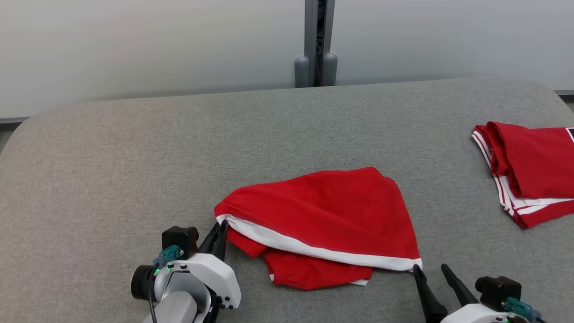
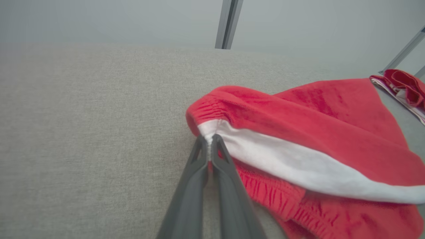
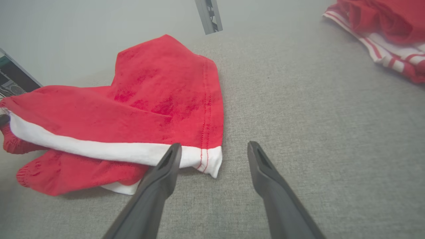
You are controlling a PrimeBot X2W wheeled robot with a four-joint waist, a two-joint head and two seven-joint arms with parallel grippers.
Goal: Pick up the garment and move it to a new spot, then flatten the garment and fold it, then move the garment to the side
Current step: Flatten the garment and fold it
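Observation:
A red garment (image 1: 332,211) with a white side stripe lies folded over itself on the grey table, slightly near of centre. My left gripper (image 1: 221,229) is shut on the garment's left corner, where the white stripe meets the gathered red waistband (image 2: 208,141). My right gripper (image 1: 431,269) stands open at the garment's right corner; in the right wrist view (image 3: 214,149) the white-edged corner (image 3: 209,159) lies between its fingers, with the left fingertip (image 3: 172,156) over the stripe. The garment's lower layer (image 3: 66,172) pokes out underneath.
A second red garment with white stripes (image 1: 529,170) lies bunched at the table's right edge, also in the right wrist view (image 3: 385,30). A grey post (image 1: 316,45) rises behind the table's far edge. Bare grey cloth (image 1: 112,170) spreads to the left.

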